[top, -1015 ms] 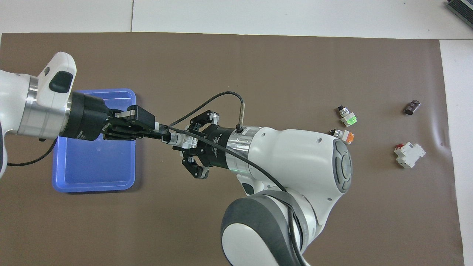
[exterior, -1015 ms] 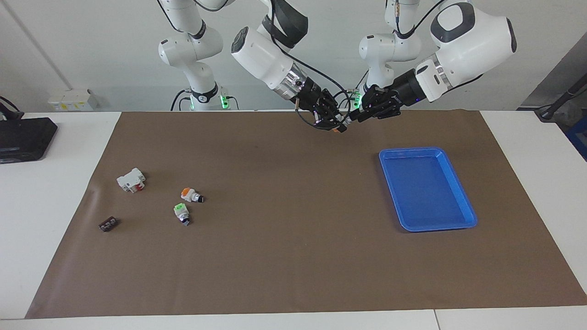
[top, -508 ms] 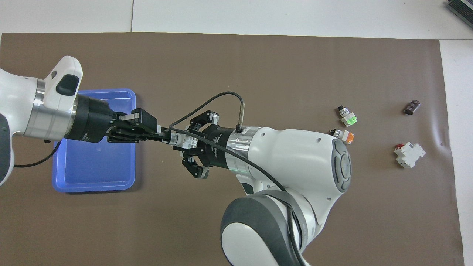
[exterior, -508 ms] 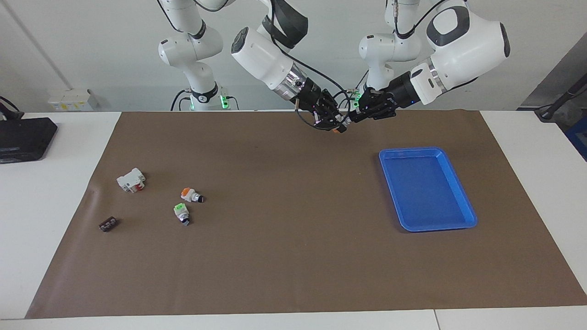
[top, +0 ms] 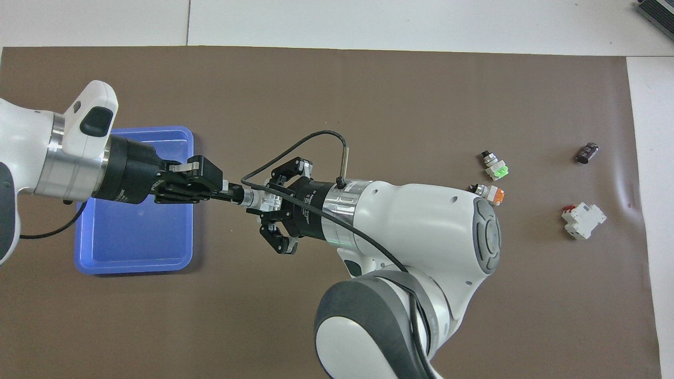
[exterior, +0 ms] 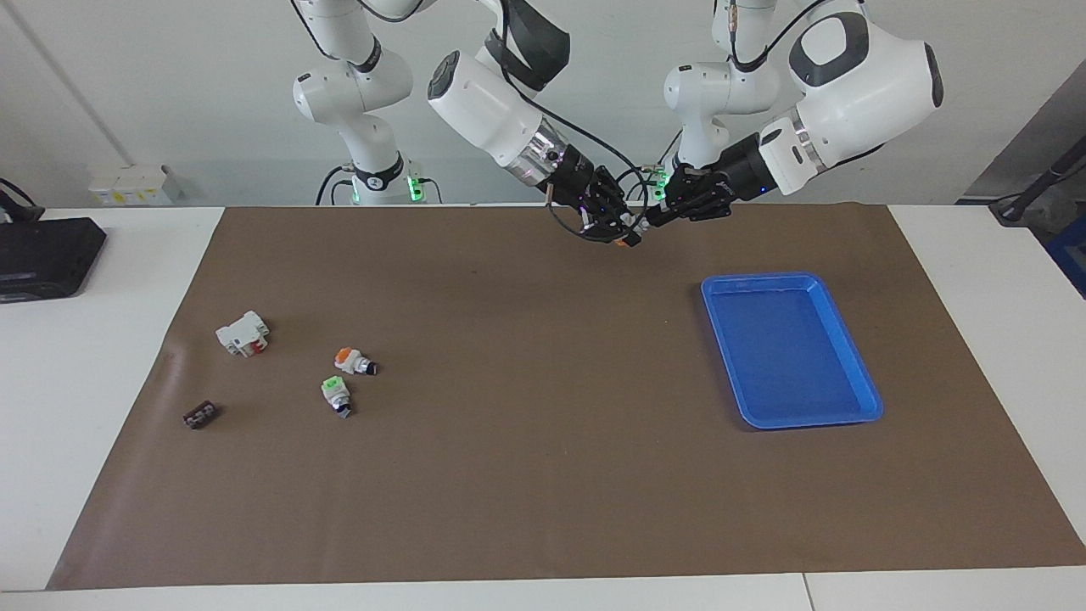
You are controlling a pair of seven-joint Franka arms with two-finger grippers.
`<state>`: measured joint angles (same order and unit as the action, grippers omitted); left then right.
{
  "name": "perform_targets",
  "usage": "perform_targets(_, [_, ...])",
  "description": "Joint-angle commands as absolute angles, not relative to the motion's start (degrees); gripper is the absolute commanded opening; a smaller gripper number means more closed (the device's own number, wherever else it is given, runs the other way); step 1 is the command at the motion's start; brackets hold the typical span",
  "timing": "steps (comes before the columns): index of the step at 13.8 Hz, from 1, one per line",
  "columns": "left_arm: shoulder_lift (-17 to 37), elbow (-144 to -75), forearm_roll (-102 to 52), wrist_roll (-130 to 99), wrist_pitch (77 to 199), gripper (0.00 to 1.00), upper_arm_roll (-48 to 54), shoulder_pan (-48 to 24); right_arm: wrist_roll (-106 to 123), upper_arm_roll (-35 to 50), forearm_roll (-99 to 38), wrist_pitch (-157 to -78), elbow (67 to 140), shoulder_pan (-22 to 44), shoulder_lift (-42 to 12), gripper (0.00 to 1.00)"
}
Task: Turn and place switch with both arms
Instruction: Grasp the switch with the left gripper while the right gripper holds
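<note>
The switch (exterior: pixel 629 238) hangs in the air between my two grippers, over the brown mat close to the robots; its orange end points down. In the overhead view the switch (top: pixel 256 199) shows as a white-and-silver piece. My right gripper (exterior: pixel 622 227) is shut on its body, also in the overhead view (top: pixel 267 202). My left gripper (exterior: pixel 652 220) comes in from the blue tray's end and is shut on the slim knob end, also in the overhead view (top: pixel 233 194). The knob's tip is hidden by the fingers.
A blue tray (exterior: pixel 857 373) (top: pixel 134 263) lies toward the left arm's end. Toward the right arm's end lie a green-ended switch (exterior: pixel 337 394), a stubby orange-ended switch (exterior: pixel 351 361), a white breaker (exterior: pixel 242 333) and a small dark part (exterior: pixel 200 415).
My left arm's forearm and wrist have shifted a little, with the gripper staying on the switch's knob end. My right arm has not moved.
</note>
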<state>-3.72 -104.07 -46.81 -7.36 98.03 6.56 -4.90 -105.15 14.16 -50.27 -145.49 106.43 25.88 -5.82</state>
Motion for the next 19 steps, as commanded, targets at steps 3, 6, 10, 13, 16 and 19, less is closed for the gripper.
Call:
perform_targets(3, [-5.3,-106.1,-46.9,-7.6,97.5,0.0,6.1,-5.6,-106.7,14.4,-49.0,-146.3,105.6,25.8,-6.4,0.0])
perform_targets(6, [-5.4,-106.3,-43.3,-7.0,96.9,0.0,6.2,-6.1,-106.7,14.4,-49.0,-146.3,105.6,25.8,-6.4,0.0])
perform_targets(10, [-5.3,-106.3,-41.0,-10.3,98.0,0.0,6.2,-7.2,-106.7,14.4,-49.0,-146.3,105.7,25.8,-6.4,0.0])
perform_targets(13, [-5.2,-106.1,-41.9,-25.1,99.5,0.0,6.7,-7.3,-106.7,14.4,-49.0,-146.3,105.8,25.8,-6.3,0.0])
perform_targets(16, [-5.0,-106.0,-44.0,-36.8,101.4,0.0,6.7,-7.8,-106.7,14.4,-49.1,-146.3,105.7,25.8,-6.4,0.0])
perform_targets(19, [-4.9,-105.8,-44.4,-46.0,103.0,0.0,6.7,-7.9,-106.7,14.4,-49.1,-146.3,105.7,25.8,-6.4,0.0])
